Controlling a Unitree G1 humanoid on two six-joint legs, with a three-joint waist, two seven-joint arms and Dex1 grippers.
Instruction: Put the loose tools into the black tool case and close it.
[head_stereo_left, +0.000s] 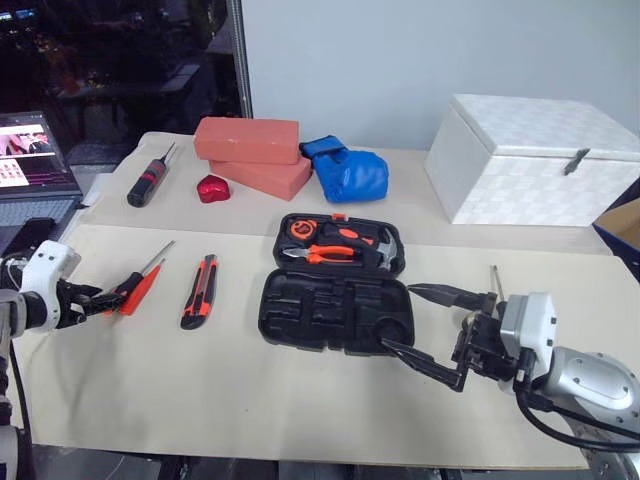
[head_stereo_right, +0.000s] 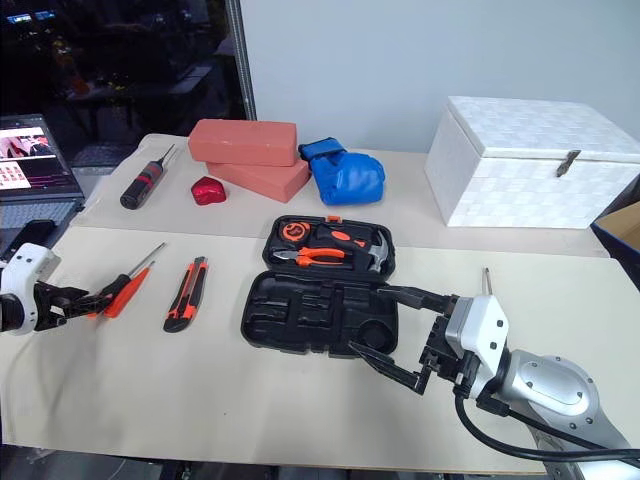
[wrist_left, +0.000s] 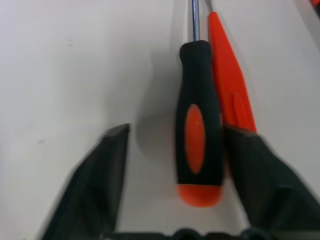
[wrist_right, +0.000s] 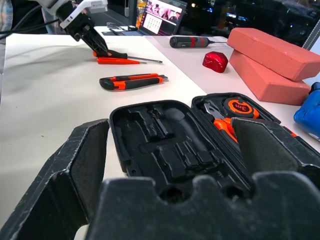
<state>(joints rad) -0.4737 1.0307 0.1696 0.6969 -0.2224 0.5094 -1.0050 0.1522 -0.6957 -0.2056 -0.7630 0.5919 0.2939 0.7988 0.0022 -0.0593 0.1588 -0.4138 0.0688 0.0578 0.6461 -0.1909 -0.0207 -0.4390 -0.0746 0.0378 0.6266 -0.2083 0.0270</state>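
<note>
the left gripper (wrist_left: 172, 165) has its fingers parted around the screwdriver (wrist_left: 198, 120) handle on the counter (head_stereo_left: 300, 400), not yet closed. it should close squarely mid-handle, clear of the orange tool (wrist_left: 231, 85) alongside. the right gripper (head_stereo_left: 436, 330) hangs wide open, empty, beside the open black tool case (head_stereo_left: 335, 285).

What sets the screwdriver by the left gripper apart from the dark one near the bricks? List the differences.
The screwdriver at the left gripper has a black handle with orange inlay and end cap; the dark screwdriver is black with red marks. The first lies on the near cloth between the open fingers, beside an orange tool; the second lies alone farther back. Both lie flat, shafts pointing away.
</note>
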